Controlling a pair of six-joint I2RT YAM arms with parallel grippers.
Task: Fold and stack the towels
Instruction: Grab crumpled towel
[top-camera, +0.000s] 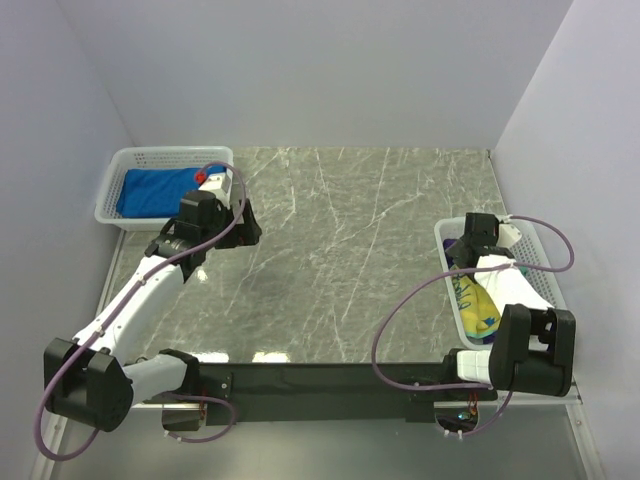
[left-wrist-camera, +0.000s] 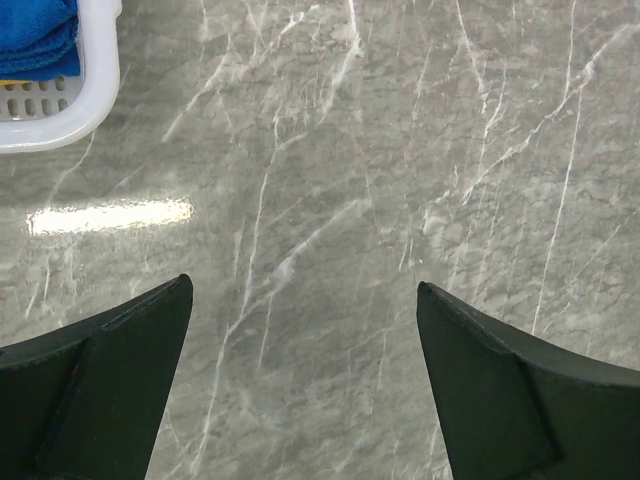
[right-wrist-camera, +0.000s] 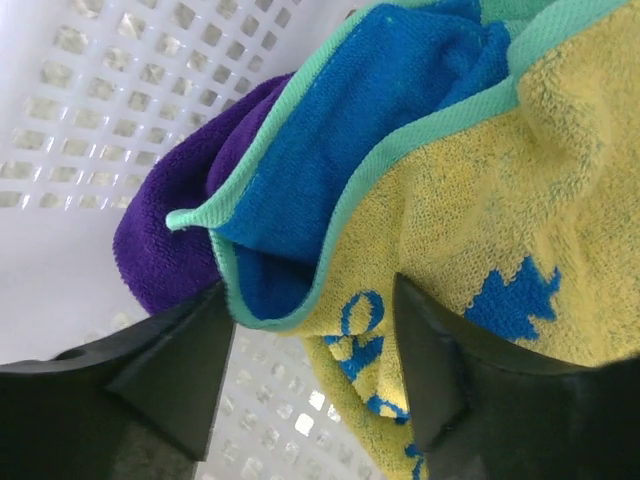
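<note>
In the white mesh plastic basket (right-wrist-camera: 100, 100) at the table's right edge, the right gripper (right-wrist-camera: 312, 290) is down among the towels. Its jaws stand apart, one on either side of a hanging fold of the yellow terry towel (right-wrist-camera: 520, 200), which has blue figures and a teal hem. The cloth between them looks loose, not pinched.

Above that fold lies a blue surface (right-wrist-camera: 380, 110) edged in the same teal. Whether it is the yellow cloth's reverse or a separate towel cannot be made out. Behind it, against the basket wall, a plain purple towel (right-wrist-camera: 165, 235) is bunched up and mostly covered. The wrist view cuts off the rest of the pile. From above, the right arm (top-camera: 520, 350) hides much of this basket, leaving only a strip of yellow and a scrap of blue.

At the far left corner, a second white mesh basket (top-camera: 165, 157) holds a plain royal blue towel (top-camera: 155, 192) lying flat. Its layers are too small to count.

The left gripper (left-wrist-camera: 302, 283) hangs just beside that basket over the grey marbled table (left-wrist-camera: 400, 150), jaws spread wide above bare stone. Its wrist view catches only a rounded basket corner and the blue towel's edge.
</note>
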